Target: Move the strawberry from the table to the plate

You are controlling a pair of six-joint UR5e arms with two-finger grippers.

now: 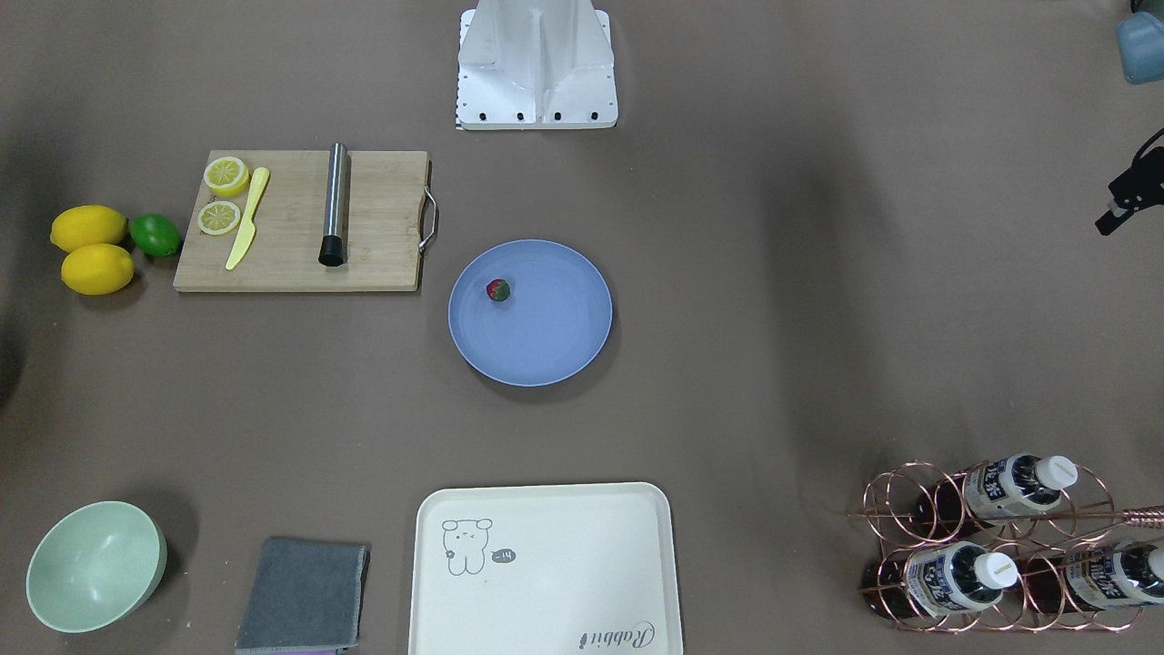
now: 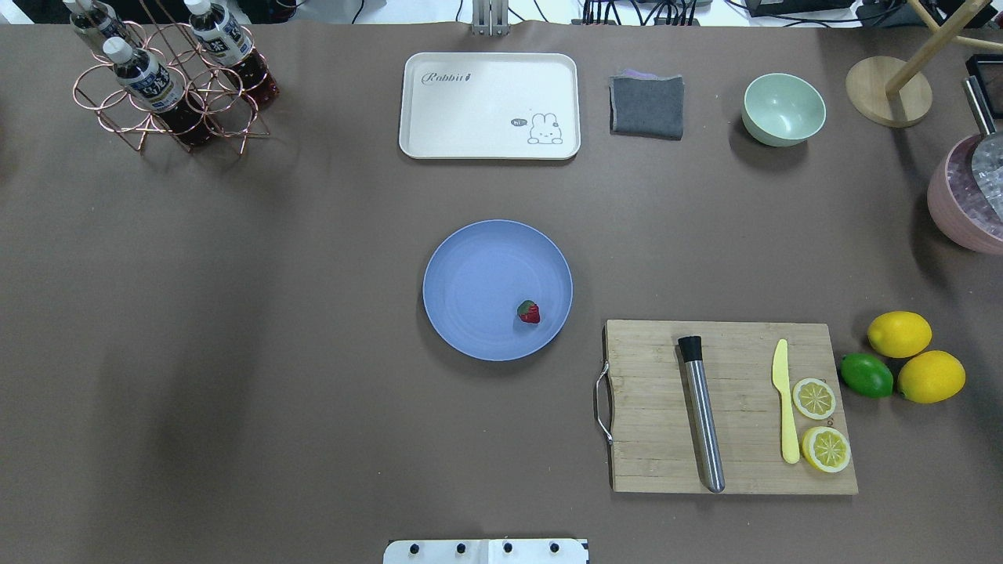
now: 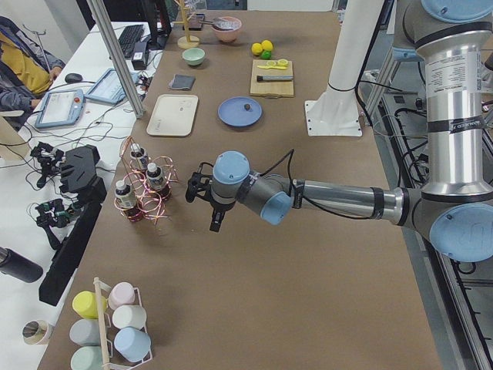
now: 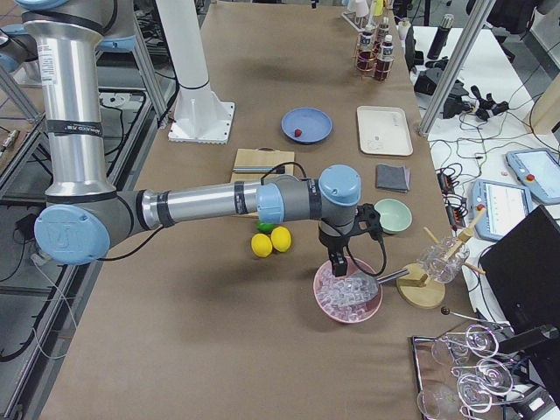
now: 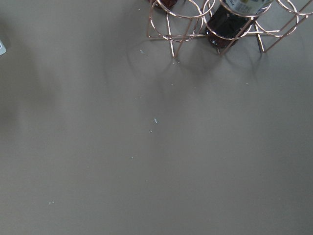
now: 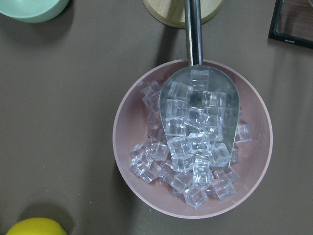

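Observation:
The strawberry (image 2: 529, 312) is a tiny dark-red berry lying inside the round blue-grey plate (image 2: 470, 266), near its rim on the cutting-board side. The front-facing view also shows the strawberry (image 1: 497, 290) on the plate (image 1: 564, 350). The plate stands on the brown table (image 2: 274, 352) at its middle. My left gripper (image 3: 215, 222) hangs far off at the table's left end, beside the copper bottle rack (image 3: 142, 189). My right gripper (image 4: 337, 262) hovers over a pink bowl of ice (image 4: 348, 296) at the right end. Both grippers are open.
A wooden cutting board (image 2: 729, 407) with a steel muddler, yellow knife and lemon slices lies right of the plate. Two lemons (image 2: 913, 356) and a lime (image 2: 866, 374) sit beyond it. A cream tray (image 2: 490, 106), grey cloth (image 2: 646, 104) and mint bowl (image 2: 783, 108) line the far edge.

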